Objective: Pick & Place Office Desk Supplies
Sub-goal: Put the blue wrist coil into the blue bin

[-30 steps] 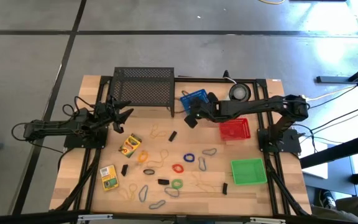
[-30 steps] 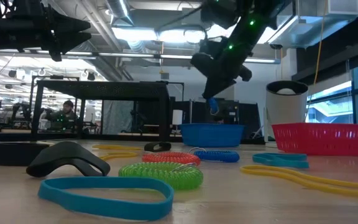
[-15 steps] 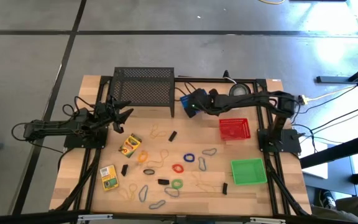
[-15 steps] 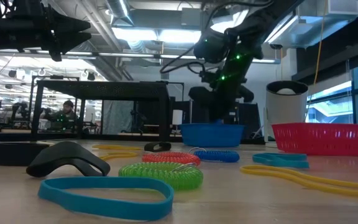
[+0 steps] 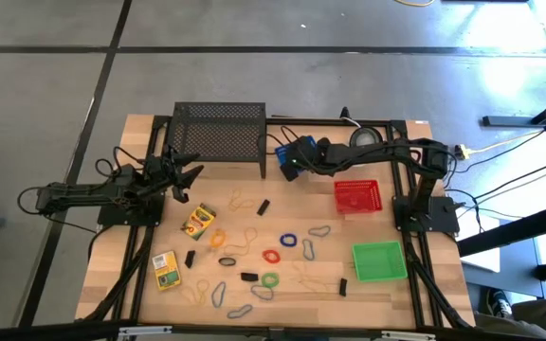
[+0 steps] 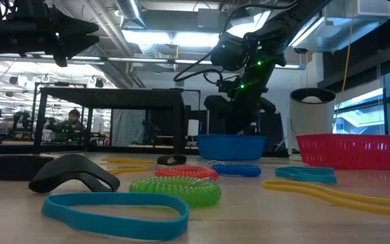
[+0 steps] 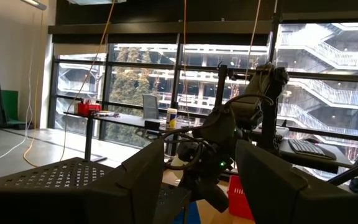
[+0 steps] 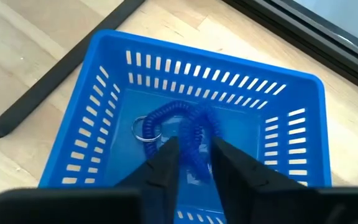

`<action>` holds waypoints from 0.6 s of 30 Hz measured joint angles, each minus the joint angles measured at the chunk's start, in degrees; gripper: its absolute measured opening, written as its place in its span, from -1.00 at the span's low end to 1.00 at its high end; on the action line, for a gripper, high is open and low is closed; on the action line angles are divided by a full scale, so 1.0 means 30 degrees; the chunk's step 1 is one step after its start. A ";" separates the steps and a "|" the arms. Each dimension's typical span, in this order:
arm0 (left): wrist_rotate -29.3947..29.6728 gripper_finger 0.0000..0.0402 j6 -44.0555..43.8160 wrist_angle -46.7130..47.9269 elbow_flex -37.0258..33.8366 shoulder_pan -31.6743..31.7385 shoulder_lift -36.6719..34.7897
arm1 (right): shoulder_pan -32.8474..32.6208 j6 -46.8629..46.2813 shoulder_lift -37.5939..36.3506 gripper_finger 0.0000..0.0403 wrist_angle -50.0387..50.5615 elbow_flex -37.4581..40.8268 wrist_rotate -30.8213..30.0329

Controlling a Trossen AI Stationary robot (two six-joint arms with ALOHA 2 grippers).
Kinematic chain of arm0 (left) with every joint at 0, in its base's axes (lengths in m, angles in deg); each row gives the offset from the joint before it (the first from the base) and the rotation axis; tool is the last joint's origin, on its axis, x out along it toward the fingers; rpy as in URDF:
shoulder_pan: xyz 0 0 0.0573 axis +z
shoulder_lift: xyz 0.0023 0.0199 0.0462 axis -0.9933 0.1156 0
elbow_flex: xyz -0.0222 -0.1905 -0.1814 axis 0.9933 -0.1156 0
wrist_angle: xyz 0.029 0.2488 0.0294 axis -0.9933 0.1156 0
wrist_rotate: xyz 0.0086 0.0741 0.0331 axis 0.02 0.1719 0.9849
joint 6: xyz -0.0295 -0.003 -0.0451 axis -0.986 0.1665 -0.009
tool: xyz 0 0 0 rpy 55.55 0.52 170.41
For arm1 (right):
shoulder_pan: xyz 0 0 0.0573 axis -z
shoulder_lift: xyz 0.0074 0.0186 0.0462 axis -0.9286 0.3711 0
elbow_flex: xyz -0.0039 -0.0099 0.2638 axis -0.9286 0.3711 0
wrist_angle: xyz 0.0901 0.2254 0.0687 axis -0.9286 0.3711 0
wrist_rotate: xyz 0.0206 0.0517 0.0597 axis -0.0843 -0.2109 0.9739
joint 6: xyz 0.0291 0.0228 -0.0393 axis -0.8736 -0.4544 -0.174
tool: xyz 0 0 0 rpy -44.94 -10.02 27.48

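Only the right wrist view shows the blue coil (image 8: 188, 134) inside the blue basket (image 8: 104, 93).

Many thin rubber-band loops (image 5: 271, 256) lie flat and scattered on front half of table: blue, red, green, orange, tan, some touching. Small black clips (image 5: 263, 206) lie apart among them. Two yellow-green crayon boxes lie flat on left side, one (image 5: 198, 221) tilted, other (image 5: 165, 270) nearer front edge. Blue coiled loop (image 8: 191, 134) with metal ring lies on floor of blue basket (image 8: 114, 74)
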 joint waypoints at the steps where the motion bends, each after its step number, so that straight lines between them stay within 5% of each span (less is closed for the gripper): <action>1: 0.0000 -0.03 0.0000 0.0003 0.0000 -0.0002 0.0003 | -0.0007 0.0000 0.0000 -0.45 0.0000 0.0000 0.0001; 9: -0.0007 -0.03 0.0000 0.0001 0.0000 -0.0006 0.0000 | 0.0000 0.0479 -0.0978 -0.15 0.0796 -0.0007 0.2020; 18: -0.0007 -0.03 0.0000 0.0007 0.0000 0.0000 0.0000 | -0.1358 -0.0145 -0.4280 -0.21 0.1781 -0.0029 0.7899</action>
